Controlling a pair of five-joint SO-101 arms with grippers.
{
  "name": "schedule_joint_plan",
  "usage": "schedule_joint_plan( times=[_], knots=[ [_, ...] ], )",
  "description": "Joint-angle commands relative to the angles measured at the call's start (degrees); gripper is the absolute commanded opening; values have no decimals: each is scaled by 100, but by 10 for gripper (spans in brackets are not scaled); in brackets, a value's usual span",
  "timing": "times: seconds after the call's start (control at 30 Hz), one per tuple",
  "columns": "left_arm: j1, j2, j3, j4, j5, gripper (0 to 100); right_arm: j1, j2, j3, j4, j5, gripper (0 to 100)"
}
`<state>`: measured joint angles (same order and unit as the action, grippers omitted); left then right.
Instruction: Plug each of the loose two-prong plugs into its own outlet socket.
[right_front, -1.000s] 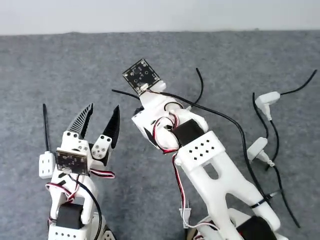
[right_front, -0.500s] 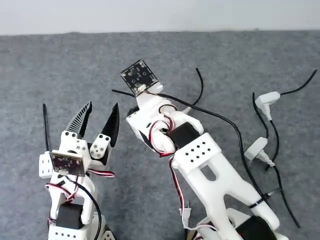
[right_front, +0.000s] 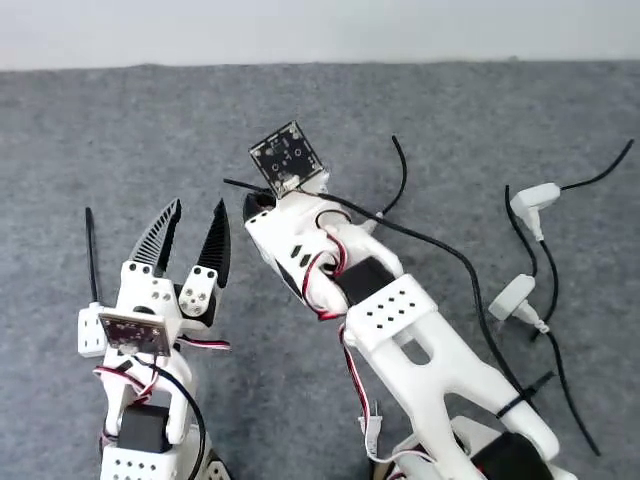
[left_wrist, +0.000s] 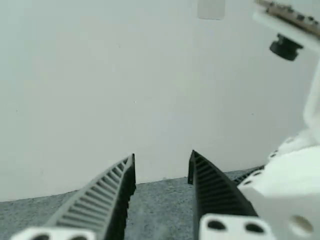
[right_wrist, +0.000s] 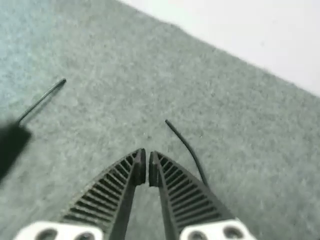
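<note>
My left gripper (right_front: 200, 208) has its jaws spread with nothing between them. It is held above the grey carpet (right_front: 500, 110) and aimed toward the white wall (left_wrist: 100, 75). The outlet socket (right_front: 92, 331) lies behind these jaws, just beside my left wrist on the outer side. Its black cord (right_front: 90, 250) runs forward along that same flank, apart from the nearer finger. On the inner side my right arm (right_front: 410, 300) crowds close to the left jaws.

My right gripper (right_wrist: 147, 152) has its jaws pressed almost together, a sliver of gap between the tips, pinching nothing. A thin black wire end (right_wrist: 185, 145) lies on the carpet just beside those tips, and another wire end (right_wrist: 42, 100) rests farther ahead. The angled plug (right_front: 535, 199) and the second plug (right_front: 515, 296) lie well apart from both sets of jaws. They are behind the right ones and out past the right arm's body, which stands between. Their dark leads (right_front: 548, 270) loop around them there.
</note>
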<state>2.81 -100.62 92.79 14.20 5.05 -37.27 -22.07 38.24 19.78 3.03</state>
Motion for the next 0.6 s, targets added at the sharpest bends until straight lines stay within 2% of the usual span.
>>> schedule_joint_plan(
  times=[0.0,0.57],
  knots=[
    [-44,-44,-75,-149,79,161,-22,-92,281,-927,-18,12],
    [-211,-44,-66,-334,440,163,-40,-1068,2242,-3635,-18,11]
  ],
)
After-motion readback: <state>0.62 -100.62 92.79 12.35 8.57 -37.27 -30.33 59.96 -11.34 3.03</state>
